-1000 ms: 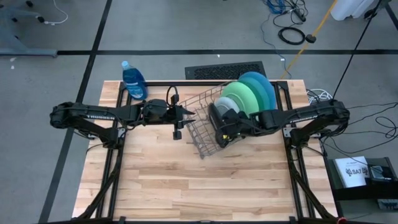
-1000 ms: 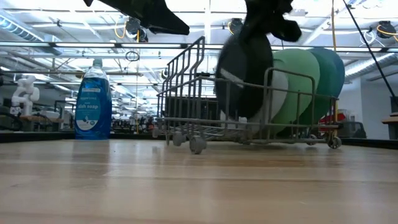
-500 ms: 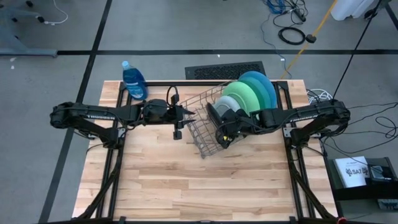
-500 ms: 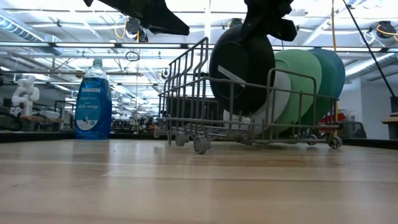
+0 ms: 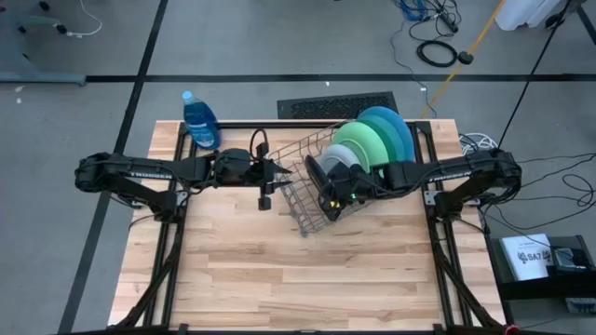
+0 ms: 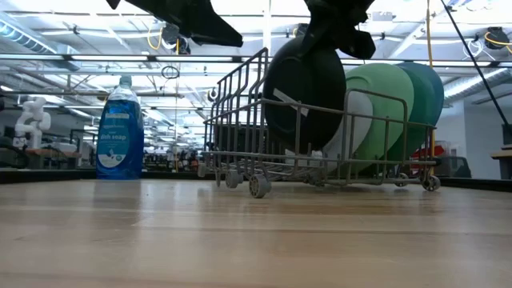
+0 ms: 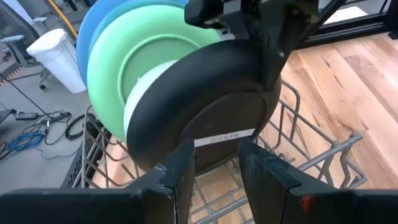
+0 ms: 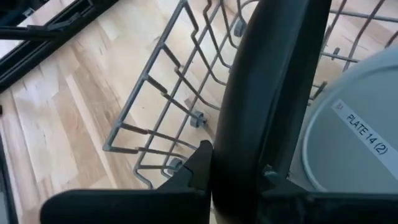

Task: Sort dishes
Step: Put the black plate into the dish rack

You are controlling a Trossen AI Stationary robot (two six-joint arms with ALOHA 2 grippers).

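- Right gripper (image 5: pixel 328 198) fingers clamp the black plate's (image 6: pixel 306 94) rim, holding it upright inside the wire dish rack (image 5: pixel 303 191).
- Left gripper (image 5: pixel 287 171) hovers beside the rack, fingers slightly apart, empty.

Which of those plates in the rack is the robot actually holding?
The black dish, the darkest one at the front of the row. The right gripper is clamped on its rim; the green and blue plates stand untouched behind it.

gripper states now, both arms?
Left gripper: open, holding nothing, beside the wire rack.
Right gripper: shut on the black dish.
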